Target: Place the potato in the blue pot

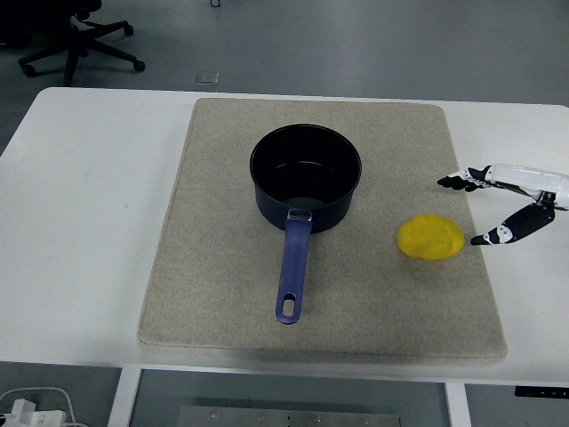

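Observation:
A yellow potato (430,237) lies on the right part of the beige mat (222,294). The dark blue pot (306,178) stands in the mat's middle, empty, its blue handle (292,267) pointing toward the near edge. My right hand (473,210) comes in from the right edge, open, fingers spread above and thumb below. Its fingertips hover just right of the potato, a small gap away, not touching it. The left arm is out of view.
The mat covers most of the white table (89,196). An office chair base (80,44) stands on the floor beyond the far left corner. A small grey floor plate (207,78) shows behind the table.

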Robot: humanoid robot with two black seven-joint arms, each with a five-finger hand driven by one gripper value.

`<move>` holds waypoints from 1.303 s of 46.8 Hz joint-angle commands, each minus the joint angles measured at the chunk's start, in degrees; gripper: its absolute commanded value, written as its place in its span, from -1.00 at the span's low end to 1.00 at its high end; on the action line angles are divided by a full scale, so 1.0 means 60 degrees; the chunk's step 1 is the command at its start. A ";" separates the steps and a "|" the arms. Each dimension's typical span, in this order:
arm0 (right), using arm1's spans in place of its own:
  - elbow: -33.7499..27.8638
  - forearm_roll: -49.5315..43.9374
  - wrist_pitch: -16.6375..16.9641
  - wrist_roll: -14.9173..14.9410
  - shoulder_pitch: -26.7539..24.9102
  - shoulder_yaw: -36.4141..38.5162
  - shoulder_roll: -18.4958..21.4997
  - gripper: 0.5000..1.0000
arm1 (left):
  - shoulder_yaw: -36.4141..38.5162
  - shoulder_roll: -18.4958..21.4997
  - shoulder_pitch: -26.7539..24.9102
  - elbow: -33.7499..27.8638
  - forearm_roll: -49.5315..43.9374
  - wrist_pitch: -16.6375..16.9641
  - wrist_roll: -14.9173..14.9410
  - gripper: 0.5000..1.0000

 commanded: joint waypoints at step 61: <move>-0.0129 -0.0059 -0.1891 -0.0095 -0.0432 -0.0874 0.0917 0.63 | 0.0010 0.0000 0.0000 0.0000 0.0001 0.0000 0.0000 0.98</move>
